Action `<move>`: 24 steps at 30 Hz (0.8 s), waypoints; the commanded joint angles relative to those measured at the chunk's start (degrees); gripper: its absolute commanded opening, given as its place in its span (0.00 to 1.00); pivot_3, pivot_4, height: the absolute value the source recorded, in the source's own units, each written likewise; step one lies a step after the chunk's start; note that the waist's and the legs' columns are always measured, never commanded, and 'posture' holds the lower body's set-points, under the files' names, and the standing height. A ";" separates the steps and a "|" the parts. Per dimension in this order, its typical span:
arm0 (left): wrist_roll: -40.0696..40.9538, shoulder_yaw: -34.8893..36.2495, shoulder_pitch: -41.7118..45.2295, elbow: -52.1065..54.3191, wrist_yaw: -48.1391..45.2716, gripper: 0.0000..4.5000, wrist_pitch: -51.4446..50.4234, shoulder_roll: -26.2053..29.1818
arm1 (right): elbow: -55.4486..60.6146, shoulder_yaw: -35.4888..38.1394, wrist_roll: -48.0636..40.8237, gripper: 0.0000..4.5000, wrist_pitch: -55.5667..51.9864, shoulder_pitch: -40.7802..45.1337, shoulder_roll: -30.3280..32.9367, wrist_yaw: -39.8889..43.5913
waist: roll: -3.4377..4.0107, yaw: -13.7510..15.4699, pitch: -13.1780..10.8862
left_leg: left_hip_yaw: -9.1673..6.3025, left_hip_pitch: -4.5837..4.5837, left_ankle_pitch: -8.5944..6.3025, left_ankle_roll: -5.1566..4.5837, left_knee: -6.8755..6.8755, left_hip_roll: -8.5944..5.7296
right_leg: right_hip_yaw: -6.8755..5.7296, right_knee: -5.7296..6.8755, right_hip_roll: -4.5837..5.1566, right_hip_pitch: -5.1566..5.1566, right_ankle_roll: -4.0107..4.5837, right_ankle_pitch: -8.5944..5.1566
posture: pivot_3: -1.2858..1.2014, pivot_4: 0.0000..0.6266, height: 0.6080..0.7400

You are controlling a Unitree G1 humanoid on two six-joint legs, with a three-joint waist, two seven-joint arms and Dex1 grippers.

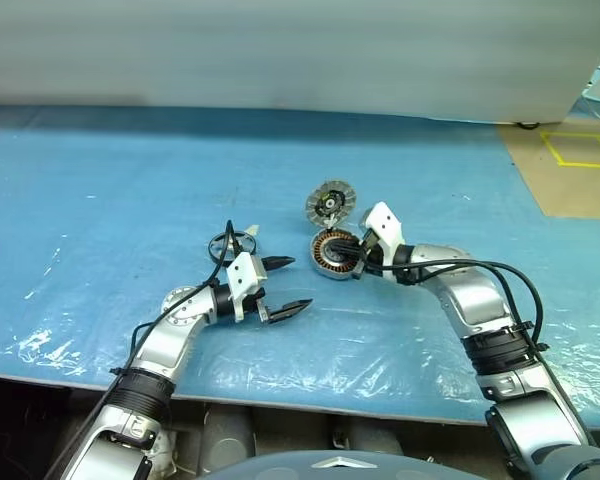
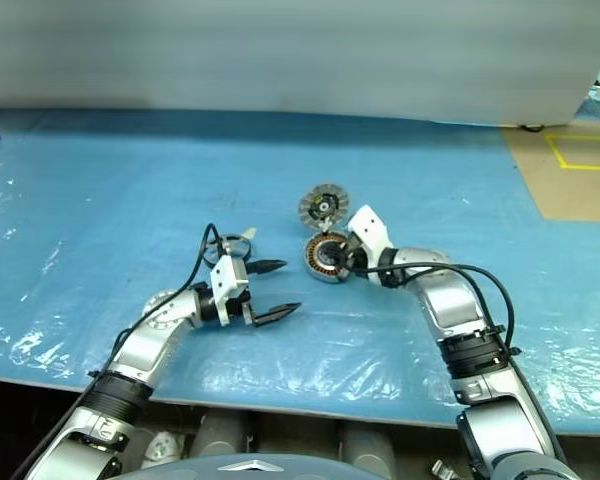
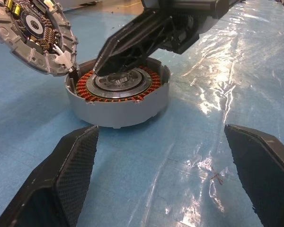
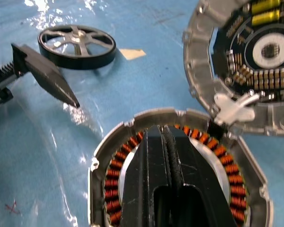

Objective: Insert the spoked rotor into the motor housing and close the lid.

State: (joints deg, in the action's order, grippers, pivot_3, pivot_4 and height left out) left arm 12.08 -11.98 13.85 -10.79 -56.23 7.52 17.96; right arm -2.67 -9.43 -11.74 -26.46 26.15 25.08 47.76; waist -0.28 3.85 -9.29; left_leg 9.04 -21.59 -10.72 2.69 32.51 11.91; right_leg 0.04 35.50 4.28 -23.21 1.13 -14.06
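Observation:
The motor housing (image 1: 330,252), a silver cup with copper windings, lies on the blue table. Its lid (image 1: 329,205) stands tilted open at the housing's far rim, showing its inner face (image 4: 255,56). My right gripper (image 4: 163,131) is shut with nothing seen between its fingers, which lie across the top of the housing (image 4: 109,189) with the tips near the lid's hinge. The spoked rotor (image 1: 232,243) lies flat on the table to the left of the housing, also seen as rotor (image 4: 77,45). My left gripper (image 1: 298,283) is open and empty, level, pointing at the housing (image 3: 118,101) a short way off.
The blue plastic-covered table (image 1: 100,200) runs wide to the left and behind. Its front edge (image 1: 280,395) lies close below both arms. Tan floor with yellow tape (image 1: 580,150) lies at the far right, and a pale wall (image 1: 280,50) stands behind.

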 commanded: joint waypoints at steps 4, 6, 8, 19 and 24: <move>-0.19 -0.41 0.16 1.02 0.03 1.00 0.07 -0.21 | 1.33 -0.75 1.67 0.01 1.17 -0.29 2.17 0.91 | 0.00 0.09 0.00 | -0.01 -0.01 0.00 0.00 -0.02 0.00 | -0.02 0.00 0.00 0.00 0.00 0.00 | 0.52 0.24 1.00; -0.26 -0.42 0.08 1.10 0.08 1.00 0.02 -0.31 | 0.91 -2.03 3.08 0.01 1.03 -0.70 3.29 1.45 | 0.00 0.08 0.00 | -0.01 -0.01 0.00 0.00 -0.02 0.00 | -0.02 0.00 0.00 0.00 0.00 0.00 | 0.52 0.24 1.00; -0.33 -0.41 0.04 1.13 0.07 1.00 0.02 -0.39 | 0.67 -3.21 4.11 0.01 0.68 -1.25 4.19 2.04 | 0.00 0.08 0.00 | -0.01 0.01 0.00 0.00 -0.01 0.01 | -0.02 0.01 0.00 0.00 0.00 0.00 | 0.52 0.24 1.00; -0.59 -0.22 0.18 0.72 -0.02 1.00 0.15 -0.44 | 1.98 -5.40 4.71 0.01 -0.50 -1.75 5.62 3.70 | 0.00 0.07 0.00 | -0.01 0.13 0.00 0.00 0.01 0.01 | 0.00 0.02 0.00 0.12 0.00 0.00 | 0.52 0.24 1.00; -0.66 -0.20 0.40 0.39 -0.08 1.00 0.24 -0.45 | 1.62 -7.13 6.53 0.01 -1.55 -1.81 7.15 3.97 | -0.01 0.07 0.00 | -0.01 0.13 0.00 0.00 0.00 0.01 | -0.01 0.02 0.00 0.13 0.00 0.00 | 0.52 0.24 1.00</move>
State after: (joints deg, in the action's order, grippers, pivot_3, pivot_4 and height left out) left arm 11.23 -12.04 13.80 -10.88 -56.17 7.11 17.59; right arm -0.31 -14.28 -6.98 -26.12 25.65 31.26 50.97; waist -0.29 3.93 -9.28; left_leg 9.03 -21.46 -10.72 2.69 32.51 11.92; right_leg 0.03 35.52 4.28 -23.08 1.14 -14.07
